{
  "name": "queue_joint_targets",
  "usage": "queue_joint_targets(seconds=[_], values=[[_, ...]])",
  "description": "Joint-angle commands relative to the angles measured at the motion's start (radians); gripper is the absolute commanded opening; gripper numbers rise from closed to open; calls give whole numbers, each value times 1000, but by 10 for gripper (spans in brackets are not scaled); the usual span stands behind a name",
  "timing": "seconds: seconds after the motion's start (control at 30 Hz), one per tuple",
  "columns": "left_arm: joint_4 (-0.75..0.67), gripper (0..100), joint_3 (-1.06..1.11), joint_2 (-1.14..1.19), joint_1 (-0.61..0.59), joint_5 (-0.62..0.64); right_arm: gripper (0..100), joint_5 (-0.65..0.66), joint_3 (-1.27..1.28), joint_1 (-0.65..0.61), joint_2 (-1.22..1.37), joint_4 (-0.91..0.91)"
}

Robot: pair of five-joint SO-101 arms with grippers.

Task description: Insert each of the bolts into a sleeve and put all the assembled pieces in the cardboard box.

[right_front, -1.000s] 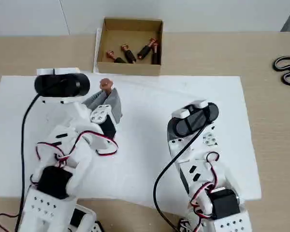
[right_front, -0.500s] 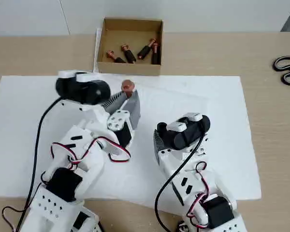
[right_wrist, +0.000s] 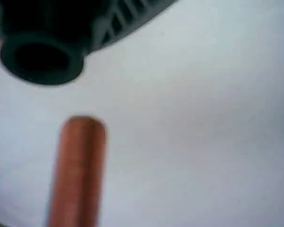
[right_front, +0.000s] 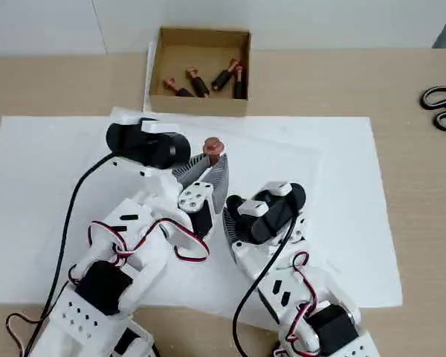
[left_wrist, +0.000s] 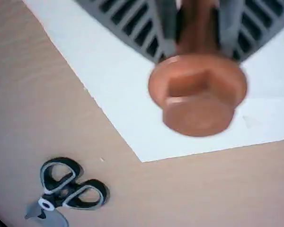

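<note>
At mid-frame, liable to snag off-axis on the rim: copper hex-head bolt (left_wrist: 197,90) clamped in left claw (right_front: 212,159), black tubular sleeve (right_wrist: 41,59) in right claw (right_front: 230,223).

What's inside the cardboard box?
Four assembled pieces, copper bolts in black sleeves, lie on the floor of the cardboard box. Its near wall hides a strip of that floor.

The bolt (left_wrist: 197,94) is smooth and copper-brown with a soft shine. The sleeve (right_wrist: 40,59) is smooth black plastic. The paper sheet (right_front: 342,193) is white and matt. The table (right_front: 320,82) looks like pale wood. The cardboard box (right_front: 201,106) is brown, dull card.
</note>
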Motion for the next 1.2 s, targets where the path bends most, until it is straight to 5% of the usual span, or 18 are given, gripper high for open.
queue_joint_targets(seconds=[0.0, 1.17], values=[[2, 5, -5, -14, 31, -3, 3, 9, -5, -13, -8, -36], [-43, 5, 90, -20, 18, -6, 3, 8, -9, -44, 10, -54]])
